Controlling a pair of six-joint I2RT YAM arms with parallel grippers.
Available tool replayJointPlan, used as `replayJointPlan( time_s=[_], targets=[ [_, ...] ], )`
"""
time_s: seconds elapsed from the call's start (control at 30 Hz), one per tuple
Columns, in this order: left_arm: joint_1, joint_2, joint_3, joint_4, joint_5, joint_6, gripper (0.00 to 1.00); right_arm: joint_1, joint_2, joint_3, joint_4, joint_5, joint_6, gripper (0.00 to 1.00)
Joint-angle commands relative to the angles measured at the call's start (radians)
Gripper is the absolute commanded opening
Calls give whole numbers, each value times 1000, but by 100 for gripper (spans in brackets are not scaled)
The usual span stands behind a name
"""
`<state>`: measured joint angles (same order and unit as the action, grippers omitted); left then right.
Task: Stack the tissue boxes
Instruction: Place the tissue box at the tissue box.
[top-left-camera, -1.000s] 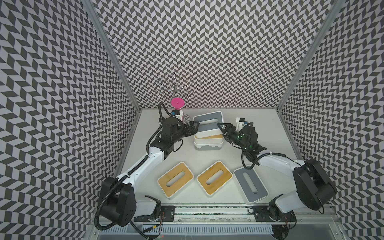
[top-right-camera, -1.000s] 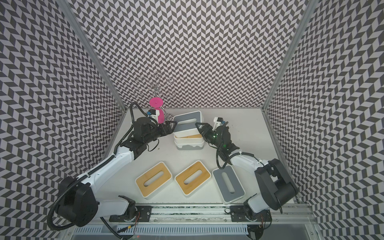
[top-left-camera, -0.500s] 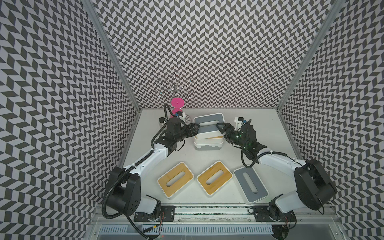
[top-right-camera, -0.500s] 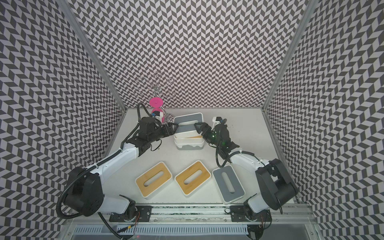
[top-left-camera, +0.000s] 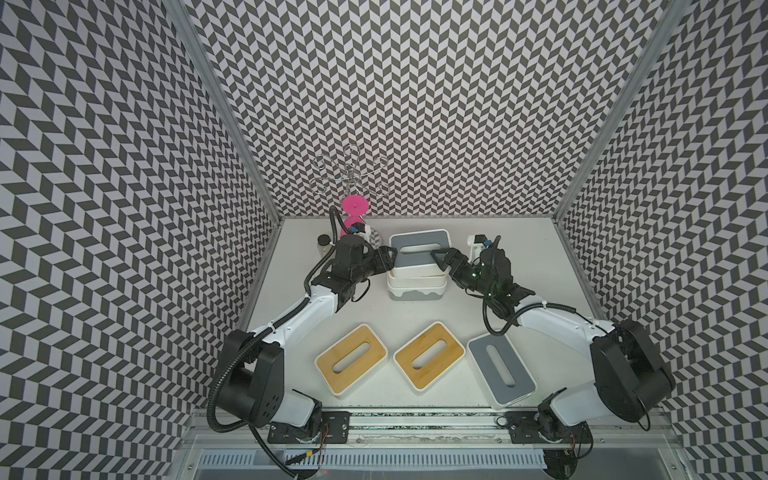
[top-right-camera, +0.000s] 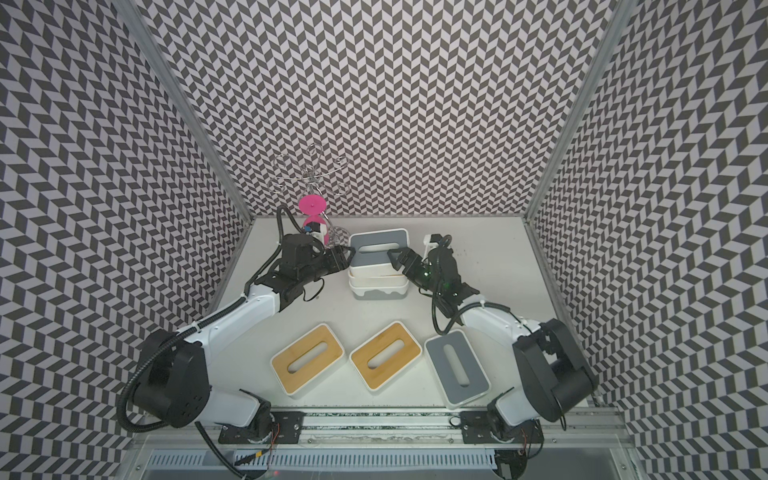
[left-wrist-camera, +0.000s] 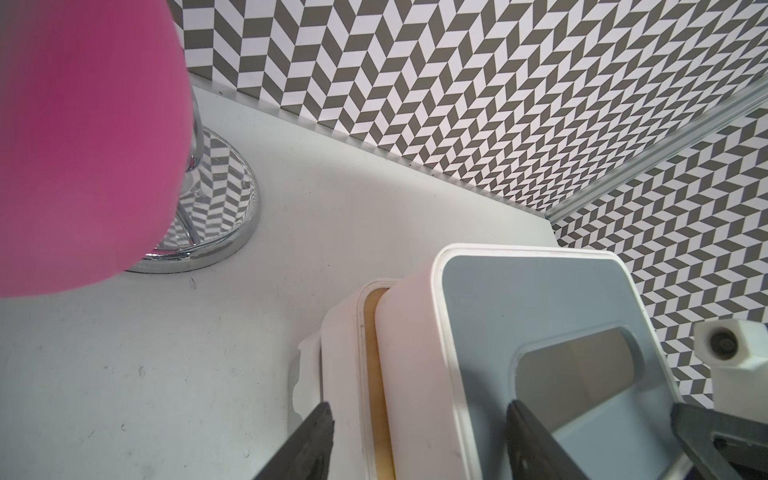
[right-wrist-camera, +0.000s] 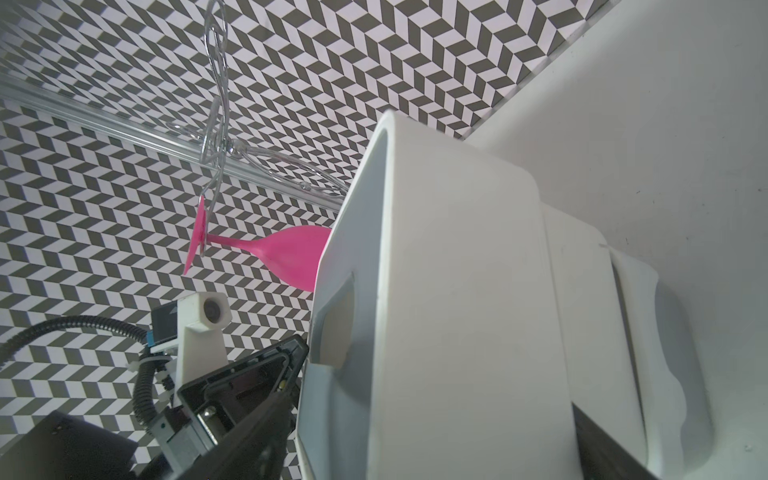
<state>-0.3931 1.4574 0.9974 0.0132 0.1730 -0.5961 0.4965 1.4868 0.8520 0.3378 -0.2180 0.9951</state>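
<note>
Three tissue boxes form a stack at the back middle. The grey-lidded top box (top-left-camera: 415, 259) (top-right-camera: 374, 259) sits slightly askew on a tan-lidded one (left-wrist-camera: 370, 332), above a white box with a grey base (top-left-camera: 415, 286). My left gripper (top-left-camera: 390, 259) (left-wrist-camera: 419, 405) is open at the stack's left end, one finger over the grey lid and one beside the lower boxes. My right gripper (top-left-camera: 444, 266) (right-wrist-camera: 436, 378) stands open around the top box's right end. Two tan-lidded boxes (top-left-camera: 361, 372) (top-left-camera: 436, 370) and a grey-lidded one (top-left-camera: 484, 365) lie loose in front.
A wire rack holding a pink wine glass (top-left-camera: 355, 205) stands at the back left, its chrome foot (left-wrist-camera: 208, 208) close to my left wrist. A small glass jar (top-left-camera: 323, 245) sits beside it. Patterned walls enclose three sides, and a metal rail (top-left-camera: 415, 419) runs along the front.
My right gripper's jaws have spread wide off the top grey box. My left gripper has moved in to the stack's left end and its jaws have narrowed. The top box now lies flatter.
</note>
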Motion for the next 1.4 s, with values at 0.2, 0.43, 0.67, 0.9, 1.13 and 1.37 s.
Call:
replayJointPlan(
  time_s=[0.2,0.43,0.67,0.9,1.13,1.37],
  targets=[
    [-12,-13,5,32,-38,-18,63,-40,-58,-26,-42,8,-62,97],
    [-44,-41,28,56,-10,-23,63,-71,-143,-91,-10,32,-88,98],
    [-70,-84,50,22,-41,-24,68,-84,-167,-64,13,-59,-195,98],
    [-112,-114,26,-1,-96,-47,74,-88,-108,-3,-31,-209,-295,97],
    [-115,-99,8,9,-95,-65,76,-88,-74,25,-53,-281,-326,97],
    [-114,-56,32,4,-78,-60,77,-88,-64,33,-51,-318,-343,97]
  ],
)
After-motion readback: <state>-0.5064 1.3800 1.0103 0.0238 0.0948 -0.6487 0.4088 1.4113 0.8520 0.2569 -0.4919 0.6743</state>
